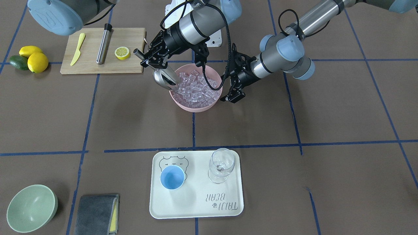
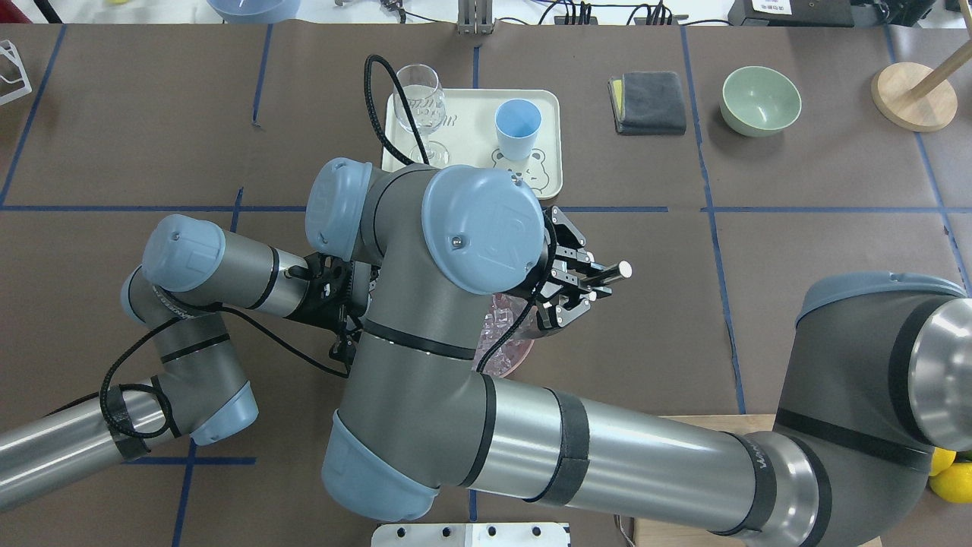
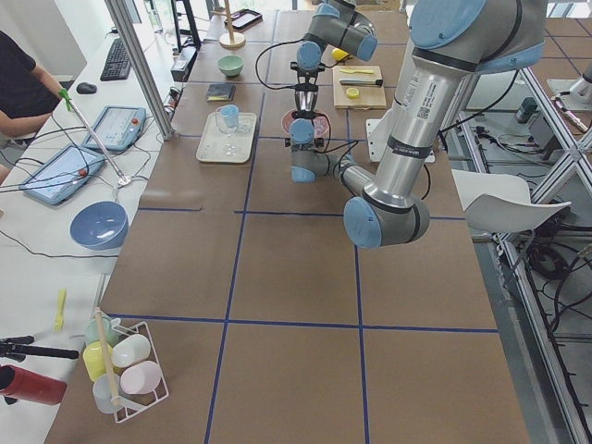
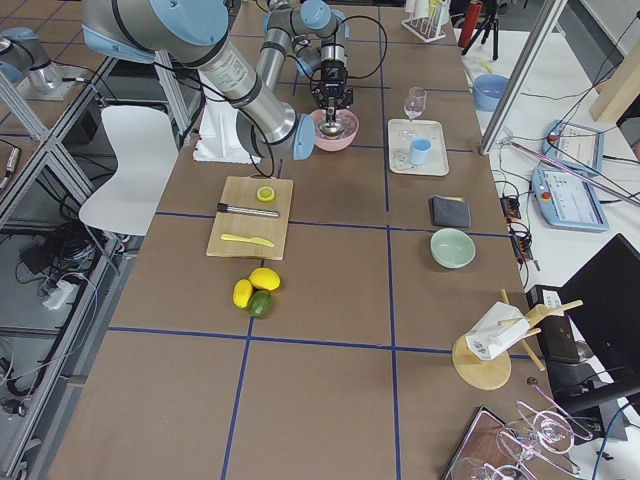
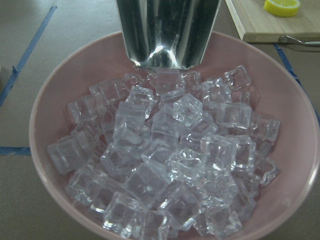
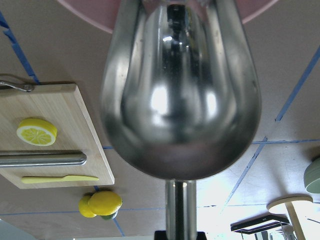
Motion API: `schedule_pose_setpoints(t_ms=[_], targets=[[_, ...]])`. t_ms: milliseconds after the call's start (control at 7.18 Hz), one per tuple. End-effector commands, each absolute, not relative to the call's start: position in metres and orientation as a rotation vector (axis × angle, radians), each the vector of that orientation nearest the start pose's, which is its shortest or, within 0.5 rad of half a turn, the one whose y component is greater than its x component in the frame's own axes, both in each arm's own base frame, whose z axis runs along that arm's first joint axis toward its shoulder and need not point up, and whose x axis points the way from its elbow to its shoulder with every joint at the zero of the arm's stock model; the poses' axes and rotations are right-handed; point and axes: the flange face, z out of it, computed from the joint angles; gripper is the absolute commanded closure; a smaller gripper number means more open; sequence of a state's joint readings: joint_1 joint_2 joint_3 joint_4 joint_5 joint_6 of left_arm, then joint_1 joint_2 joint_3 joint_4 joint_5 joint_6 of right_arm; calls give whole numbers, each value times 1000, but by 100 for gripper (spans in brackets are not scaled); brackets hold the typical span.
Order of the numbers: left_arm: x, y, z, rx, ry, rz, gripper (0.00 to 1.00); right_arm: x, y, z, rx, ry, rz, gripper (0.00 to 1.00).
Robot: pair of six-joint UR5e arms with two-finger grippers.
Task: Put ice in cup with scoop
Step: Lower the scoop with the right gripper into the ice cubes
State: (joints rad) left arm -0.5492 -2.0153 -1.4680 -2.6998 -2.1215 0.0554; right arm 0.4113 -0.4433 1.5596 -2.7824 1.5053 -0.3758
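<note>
Steel scoop, tilted mouth-down, lip touching or just above the ice at the edge of the pink bowl. Could shove cubes over the rim if driven in too flat, or tip the bowl if pressed against its wall. Could also come up near empty, given glassy cubes and a shallow trough. Might twist about its thin rod handle under load. Hangs just below and ahead of the right claw, pinched by that handle. Left claw just beside the bowl's opposite side, seemingly spread, gripping nothing. Cup well apart from both claws, on a tray. Long carry, so spills likely if tilted.
</note>
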Motion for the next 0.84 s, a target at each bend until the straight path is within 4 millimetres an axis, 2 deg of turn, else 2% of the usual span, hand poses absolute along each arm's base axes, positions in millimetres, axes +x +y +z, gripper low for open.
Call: schedule_pose_setpoints(t_ms=[0, 418, 697], targets=[[509, -407, 323, 1148, 1148, 1253, 0, -545, -376, 102, -60, 107, -1555, 100], [509, -407, 323, 1150, 1149, 1253, 0, -545, -377, 108, 22, 66, -1550, 100], [509, -407, 323, 1149, 1148, 1254, 0, -510, -362, 138, 144, 7, -1545, 100]])
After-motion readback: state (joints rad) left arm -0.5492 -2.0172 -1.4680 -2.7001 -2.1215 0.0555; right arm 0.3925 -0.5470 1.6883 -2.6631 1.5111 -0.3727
